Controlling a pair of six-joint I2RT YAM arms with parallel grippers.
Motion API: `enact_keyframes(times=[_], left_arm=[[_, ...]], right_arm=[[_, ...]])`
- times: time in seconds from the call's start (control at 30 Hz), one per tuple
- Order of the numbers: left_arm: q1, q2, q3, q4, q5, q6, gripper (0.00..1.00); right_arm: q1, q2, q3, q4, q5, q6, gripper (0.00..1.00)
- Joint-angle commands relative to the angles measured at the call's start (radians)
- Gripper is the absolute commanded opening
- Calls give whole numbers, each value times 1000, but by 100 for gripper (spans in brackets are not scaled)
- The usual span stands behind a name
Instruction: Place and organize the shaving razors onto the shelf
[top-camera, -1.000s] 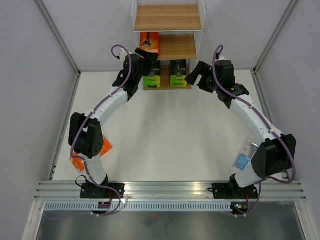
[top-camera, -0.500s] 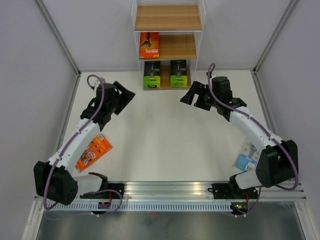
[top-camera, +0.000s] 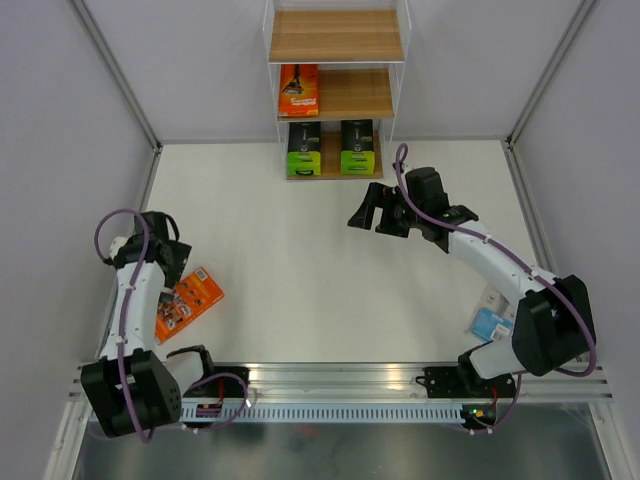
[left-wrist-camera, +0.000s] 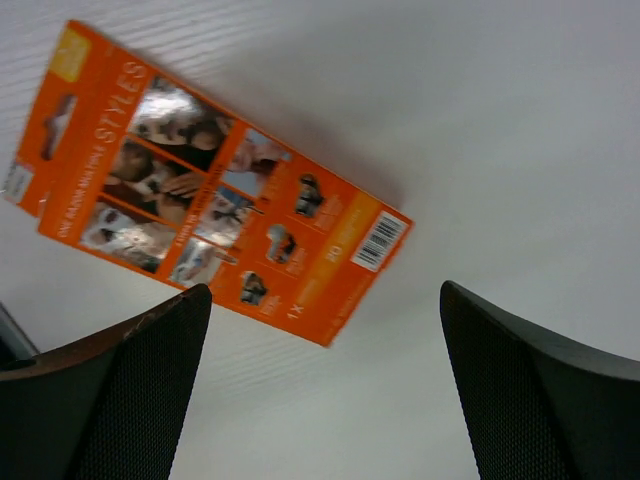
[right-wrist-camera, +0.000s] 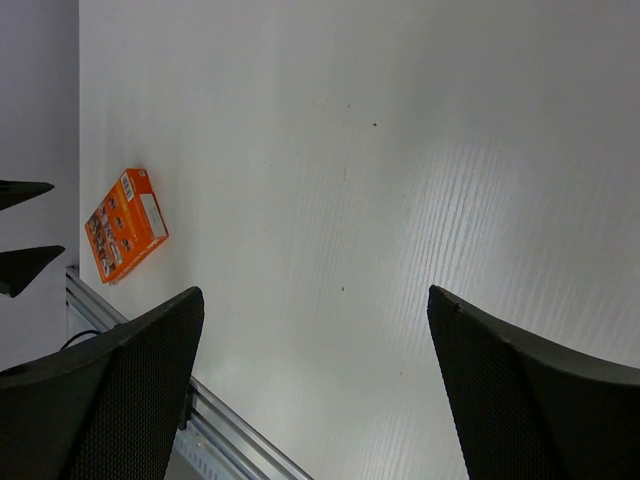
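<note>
Orange filling the left wrist view: left gripper (left-wrist-camera: 325, 295) spread wide, gripping nothing, hanging over the orange pack (left-wrist-camera: 222, 235). Lying flat on the desk (top-camera: 300, 260), barcode side up, barcode end toward the gap between the fingers, skewed rather than square to them. Looks like the lineup for a pick. Probably needs a wrist turn first, to close across the narrow width. Some risk of pushing a flat card along the desk instead of lifting it. No contact yet, by the look of it.

Over to the right gripper (right-wrist-camera: 315, 295): likewise wide apart and empty, held up over bare desk near the middle. Parked out of the way, most likely, leaving room for the other arm.

Further out, near the right arm's base: the light blue pack (top-camera: 490, 320), on the desk, half hidden behind the elbow, not yet shelved.

At the back, the shelf (top-camera: 335, 35). Top board bare. Middle board carrying the second orange pack (top-camera: 299, 90), lying flat at the left. Bottom board holding the left green pack (top-camera: 304, 150) and the right green pack (top-camera: 357, 148), side by side, faces up. Sorted by colour, apparently, so the spot beside the second orange pack seems the fitting home for the one under the left gripper.
</note>
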Motion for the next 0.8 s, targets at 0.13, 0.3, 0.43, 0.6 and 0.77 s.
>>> enact_keyframes(times=[0.13,0.3,0.43,0.6,0.77], left_arm=[[248,-73,-101,-101,-56,-73,100],[391,-85,-109,-46,-36,-11,100],[481,-45,-129,9,7,37,100],[571,-99,-264,260,188,108,100],[575,-156,-324,402,238,167,100]], right_arm=[[3,38,9,-4,-1,-19,98],[3,75,47,-29,-15,-31,98],[3,95,59,-27,-17,-22,98],[3,96,72,-35,-7,-25,98],[3,101,76,-47,-3,-28,98]])
